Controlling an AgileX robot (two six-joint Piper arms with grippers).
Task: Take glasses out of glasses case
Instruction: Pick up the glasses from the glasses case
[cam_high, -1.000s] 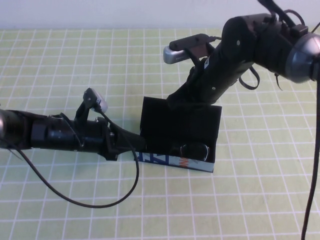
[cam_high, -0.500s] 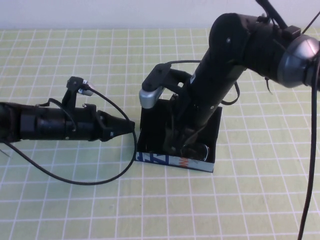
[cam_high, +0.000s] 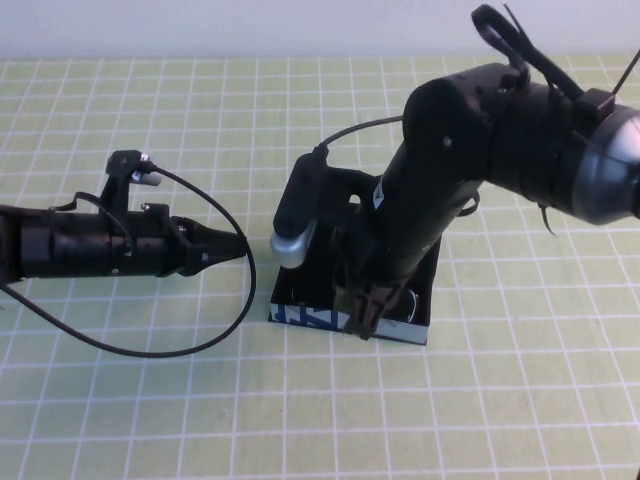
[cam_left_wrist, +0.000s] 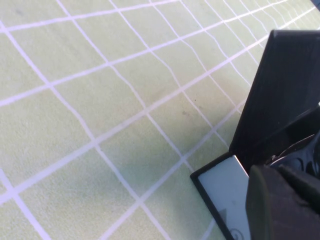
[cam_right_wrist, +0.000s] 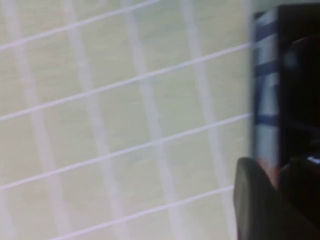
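The glasses case (cam_high: 310, 317) stands open mid-table, its lid raised at the back and its pale blue front side facing me. It also shows in the left wrist view (cam_left_wrist: 222, 187) and the right wrist view (cam_right_wrist: 267, 90). The glasses (cam_high: 408, 300) lie inside and are mostly hidden under my right arm; only a bit of rim shows. My right gripper (cam_high: 362, 322) (cam_right_wrist: 277, 172) reaches down at the case's front wall. My left gripper (cam_high: 240, 250) (cam_left_wrist: 280, 172) is shut and empty, pointing at the case's left side, a short gap away.
The case stands on a green mat with a white grid (cam_high: 150, 400). My left arm's cable (cam_high: 200, 345) loops over the mat in front of that arm. My right arm's wrist camera (cam_high: 290, 240) hangs over the case's left edge.
My right gripper has moved forward over the case to its front wall. My left gripper has pulled back leftward from the case's front-left corner.
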